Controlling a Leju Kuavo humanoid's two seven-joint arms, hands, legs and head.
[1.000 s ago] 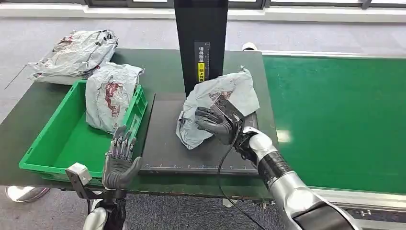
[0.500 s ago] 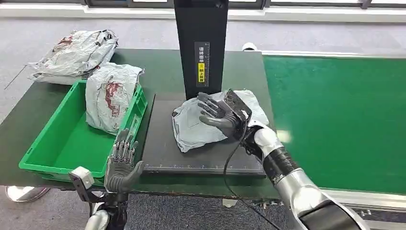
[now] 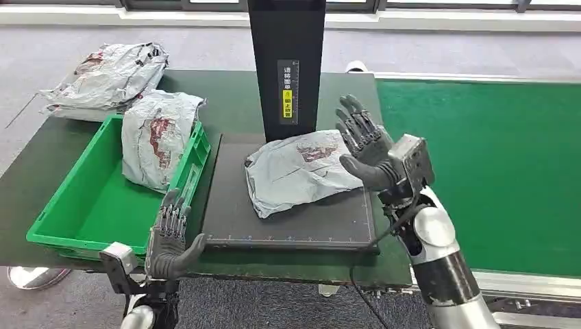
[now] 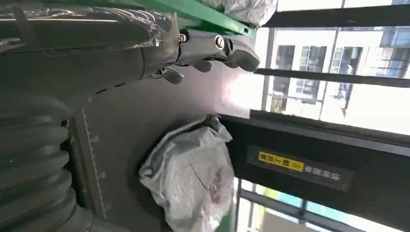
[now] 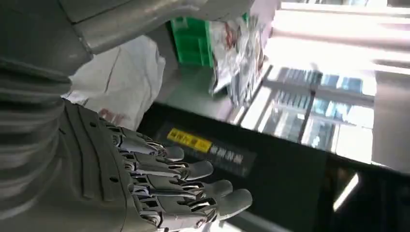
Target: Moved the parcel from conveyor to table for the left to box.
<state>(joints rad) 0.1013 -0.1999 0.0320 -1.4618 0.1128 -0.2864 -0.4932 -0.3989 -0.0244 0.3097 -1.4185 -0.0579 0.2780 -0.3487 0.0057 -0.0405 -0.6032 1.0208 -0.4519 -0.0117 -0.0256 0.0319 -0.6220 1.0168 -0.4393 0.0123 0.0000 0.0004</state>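
**Parcel lying on the table pad, both hands holding nothing**

The grey parcel [image 3: 299, 170] is lying flat on the dark pad [image 3: 233, 212] on the table [image 3: 27, 171], just in front of the black upright post [image 3: 286, 65]. It is sitting just clear of the green conveyor [image 3: 493, 164] on the robot's right, so the carry from belt to table is looking finished, in my judgement. Its long axis is running across the pad, roughly side to side, with one end pointing toward the conveyor and lying a little farther from the robot than the end pointing toward the green bin [image 3: 89, 205]. That placement is making sense: the pad is sitting between belt and bin, within reach of either arm.

The right hand [image 3: 366, 147] is hovering just beside the parcel's conveyor-side end, fingers spread wide and palm facing the bag, gripping nothing; the right wrist view is showing the same straight, parted fingers [image 5: 193, 188]. The left hand [image 3: 170, 236] is waiting at the near edge of the table between bin and pad, fingers apart and pointing up, also gripping nothing, placed as if ready to reach for the parcel.

Another bag [image 3: 159, 133] is leaning in the bin against its far corner, and a third bag [image 3: 109, 75] is resting on the table beyond it.
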